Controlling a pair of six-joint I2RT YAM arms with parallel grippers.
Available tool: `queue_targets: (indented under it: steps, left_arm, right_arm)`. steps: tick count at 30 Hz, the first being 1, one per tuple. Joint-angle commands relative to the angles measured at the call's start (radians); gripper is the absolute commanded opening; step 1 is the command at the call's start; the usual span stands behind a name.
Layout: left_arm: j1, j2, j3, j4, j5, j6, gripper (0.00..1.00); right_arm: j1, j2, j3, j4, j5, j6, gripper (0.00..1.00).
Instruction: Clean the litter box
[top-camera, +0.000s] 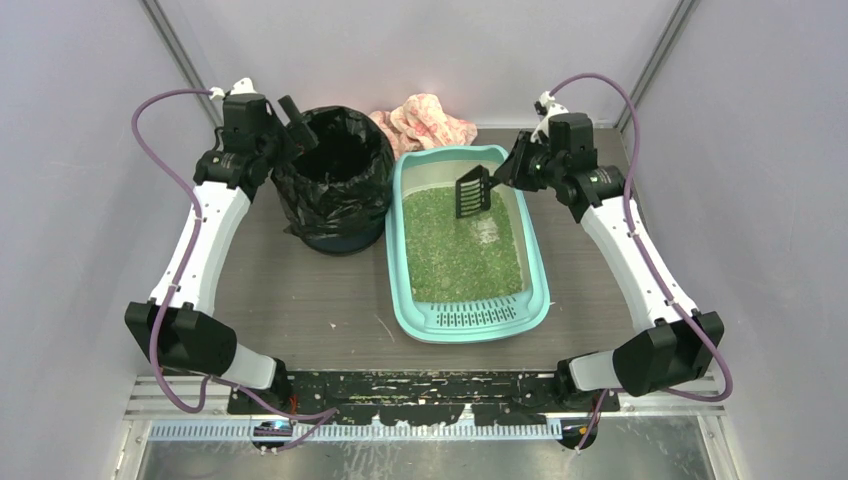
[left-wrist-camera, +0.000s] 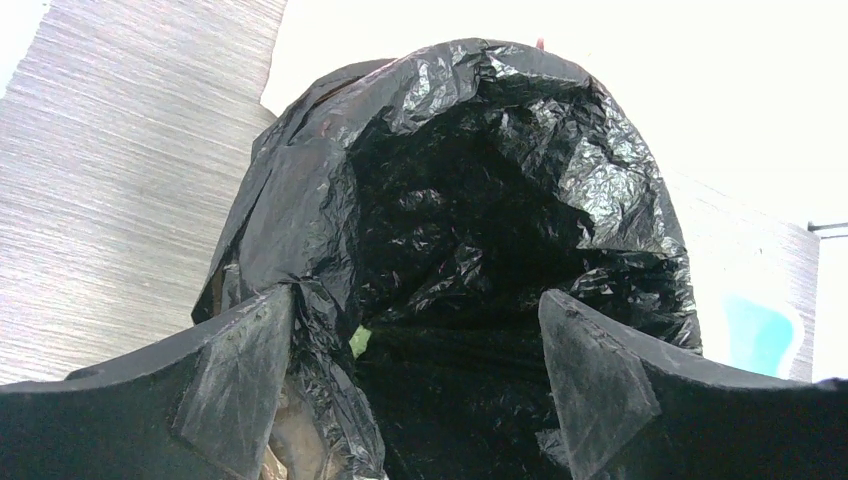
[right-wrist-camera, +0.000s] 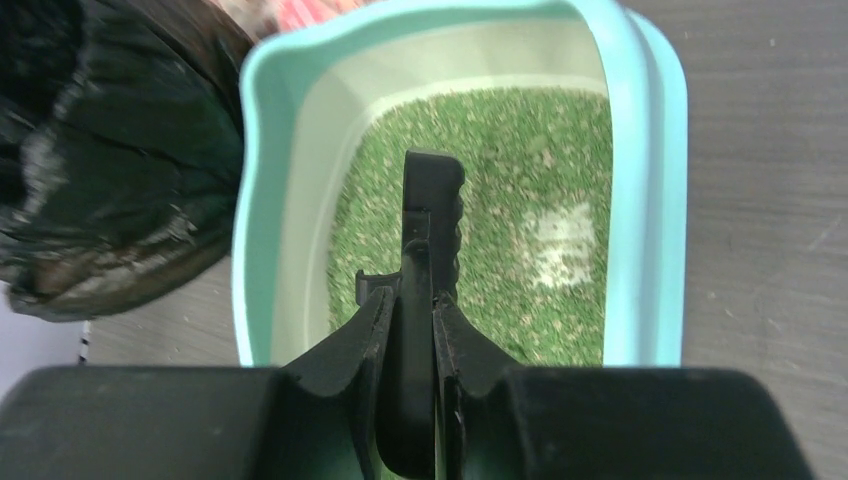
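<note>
One litter box (top-camera: 470, 318) lengthwise in the middle of the desk (top-camera: 300, 300), slotted lip toward the near edge, green litter (top-camera: 450, 265) inside with a pale patch (top-camera: 487, 232) right of centre. Farther in, right gripper (top-camera: 508, 172) pinching the handle of a black scoop (top-camera: 472, 192), blade poised over the litter at the box's far end. Scooping step, by the look of it: next, lower the blade, slide under the pale patch, lift level. Left of the box and just beside it, round bin (top-camera: 335, 180) lined with a black bag. Left gripper (top-camera: 298, 125) spread wide at the bin's far-left rim, nothing seen held. Pink cloth (top-camera: 425, 120) against the far edge. Box wall and bin rim to clear on any carry across.
</note>
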Motion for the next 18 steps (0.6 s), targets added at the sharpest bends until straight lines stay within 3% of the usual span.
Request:
queue_targets:
  steps: [1,11,18]
  left_arm:
    - [-0.015,-0.060,-0.029,0.091,0.125,-0.021,0.89]
    - [-0.015,-0.233,-0.195,0.023,-0.016,0.021,0.86]
    - [-0.014,-0.337,-0.197,-0.078,-0.322,0.104,0.87]
  right_arm:
    - [0.022,0.004,-0.015,-0.003,0.037,-0.069,0.01]
    - [0.075,0.047,-0.104,-0.016,0.041,-0.101,0.01]
    - [0.075,0.083,-0.046,-0.019,0.124,-0.099,0.01]
